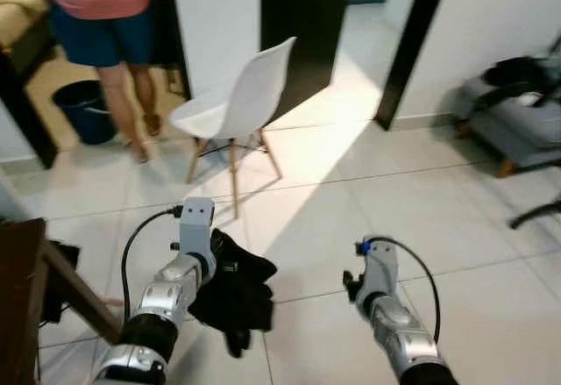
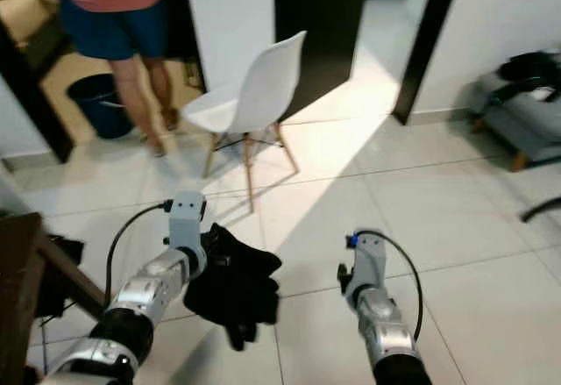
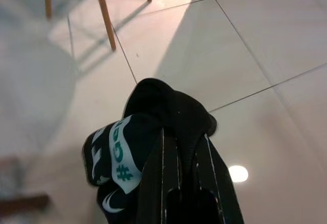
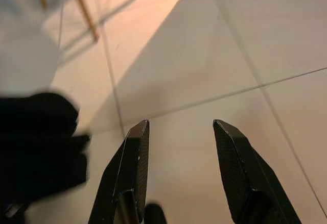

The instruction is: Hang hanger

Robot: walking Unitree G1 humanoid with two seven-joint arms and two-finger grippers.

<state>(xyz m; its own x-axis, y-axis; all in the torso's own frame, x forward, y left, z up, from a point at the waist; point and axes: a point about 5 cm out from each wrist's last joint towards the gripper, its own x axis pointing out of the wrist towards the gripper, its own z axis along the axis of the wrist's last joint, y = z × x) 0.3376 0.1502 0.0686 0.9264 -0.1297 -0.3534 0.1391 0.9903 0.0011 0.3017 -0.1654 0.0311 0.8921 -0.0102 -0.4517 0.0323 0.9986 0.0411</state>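
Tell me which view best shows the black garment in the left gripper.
Left wrist view: the black garment is close, its green-and-white print visible, draped over the left gripper. Head views show it bunched and hanging; the right wrist view shows a dark blur.

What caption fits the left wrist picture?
Left gripper shut on a black garment with green lettering, above tiled floor.

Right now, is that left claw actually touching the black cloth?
Touching. In the left wrist view the left gripper has its fingers shut on the black garment, which drapes over them.
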